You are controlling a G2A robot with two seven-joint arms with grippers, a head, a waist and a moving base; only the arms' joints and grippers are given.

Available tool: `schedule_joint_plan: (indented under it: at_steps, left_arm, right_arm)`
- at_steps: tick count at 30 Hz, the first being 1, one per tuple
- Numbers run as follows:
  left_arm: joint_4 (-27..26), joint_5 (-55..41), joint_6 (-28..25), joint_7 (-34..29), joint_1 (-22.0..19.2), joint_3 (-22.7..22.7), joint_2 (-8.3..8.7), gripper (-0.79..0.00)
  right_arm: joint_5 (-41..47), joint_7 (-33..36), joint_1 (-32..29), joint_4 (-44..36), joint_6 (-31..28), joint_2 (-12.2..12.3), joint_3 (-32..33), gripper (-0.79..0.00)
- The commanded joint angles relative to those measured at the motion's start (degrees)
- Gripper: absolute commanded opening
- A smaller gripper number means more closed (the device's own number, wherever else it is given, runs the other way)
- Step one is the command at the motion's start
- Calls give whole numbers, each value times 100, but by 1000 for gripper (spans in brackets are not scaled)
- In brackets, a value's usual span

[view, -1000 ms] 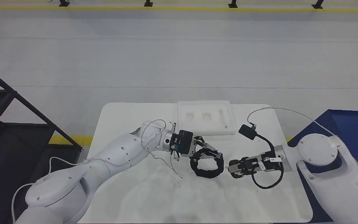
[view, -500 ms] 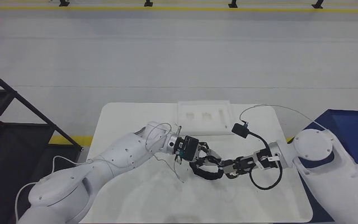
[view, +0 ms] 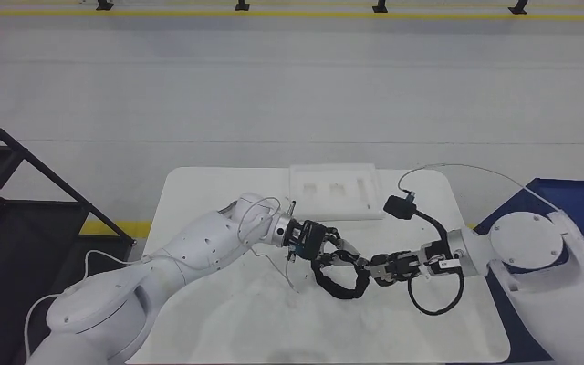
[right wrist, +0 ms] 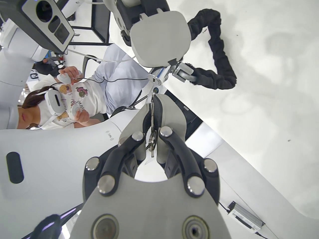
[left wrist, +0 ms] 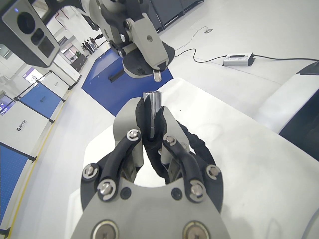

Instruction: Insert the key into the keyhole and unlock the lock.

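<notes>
Left end effector (left wrist: 152,110) pinches the lock (left wrist: 152,98) by its chrome barrel, approx counter (view: 429,328) ctr in top view, keyhole end facing 3 o'clock. Right end effector (right wrist: 153,103) is clamped on the key (right wrist: 152,113), tip just short of the keyhole, not in yet. Barrel looks hard and slick, so grip mid-body, firm. Black cable (right wrist: 219,58) looks floppy, a poor hold. Key thin and light, prob. twists if held loosely.

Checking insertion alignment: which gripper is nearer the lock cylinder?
Left. The left gripper is shut on the lock cylinder. The right gripper holds the key just off the cylinder's end, with a gap between them.
</notes>
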Motion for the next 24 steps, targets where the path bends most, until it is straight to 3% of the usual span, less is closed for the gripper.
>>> schedule_joint_plan:
  at_steps: [1, 10, 24]
  left_arm:
    - [-92, 48, -10, -152, -5, -57, 18, -785]
    - [-576, 18, -266, -959, 55, -402, 144, -785]
    - [-1003, 189, -534, -1361, 247, -690, 246, -785]
  right_arm:
    - [-179, 16, -14, -242, 107, 28, 54, -785]
    - [-1018, -145, -62, -775, 298, 168, -156, -785]
    - [-1210, -435, 105, -860, 589, 348, -463, -785]
